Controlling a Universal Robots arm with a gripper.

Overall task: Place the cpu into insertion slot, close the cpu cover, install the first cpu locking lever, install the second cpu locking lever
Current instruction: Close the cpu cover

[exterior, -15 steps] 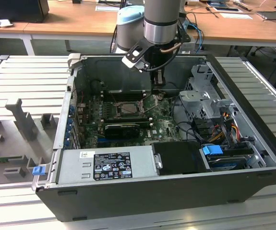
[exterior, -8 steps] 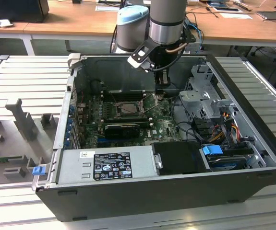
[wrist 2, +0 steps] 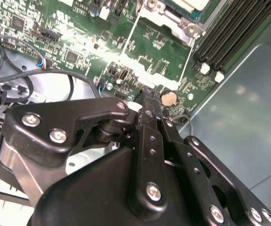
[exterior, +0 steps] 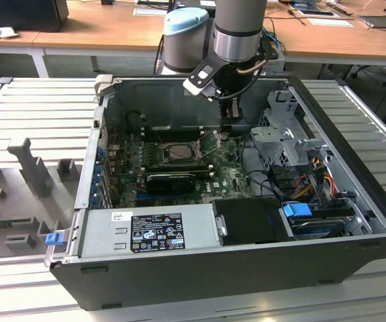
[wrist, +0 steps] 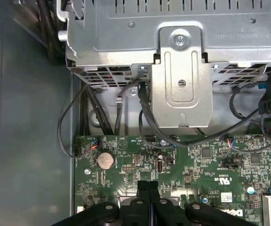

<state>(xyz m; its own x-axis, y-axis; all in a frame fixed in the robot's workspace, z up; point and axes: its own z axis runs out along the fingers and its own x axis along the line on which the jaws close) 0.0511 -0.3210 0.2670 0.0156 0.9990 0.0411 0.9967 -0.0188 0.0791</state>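
In the exterior view the insertion slot (exterior: 179, 153) sits mid-board inside the open computer case, framed in silvery metal. The open cpu cover stands up at its side toward the exterior view's right. The second wrist view shows the silvery cpu cover (wrist 2: 166, 19) swung open beside the socket, with the pale cpu (wrist 2: 189, 4) face in the socket and one lever rod (wrist 2: 131, 40) running alongside. My gripper (exterior: 227, 129) (wrist 2: 147, 98) (wrist: 148, 186) hangs just above the green board, to the exterior view's right of the slot, apart from it. Its black fingers are pressed together, shut, with nothing held.
A metal drive cage (exterior: 286, 134) (wrist: 182, 47) with dark cables stands close beside the gripper. A coin cell (wrist: 107, 160) lies on the board near the fingertips. Memory slots (wrist 2: 234, 33), a black finned card (exterior: 172, 180) and the power supply (exterior: 152, 231) surround the socket.
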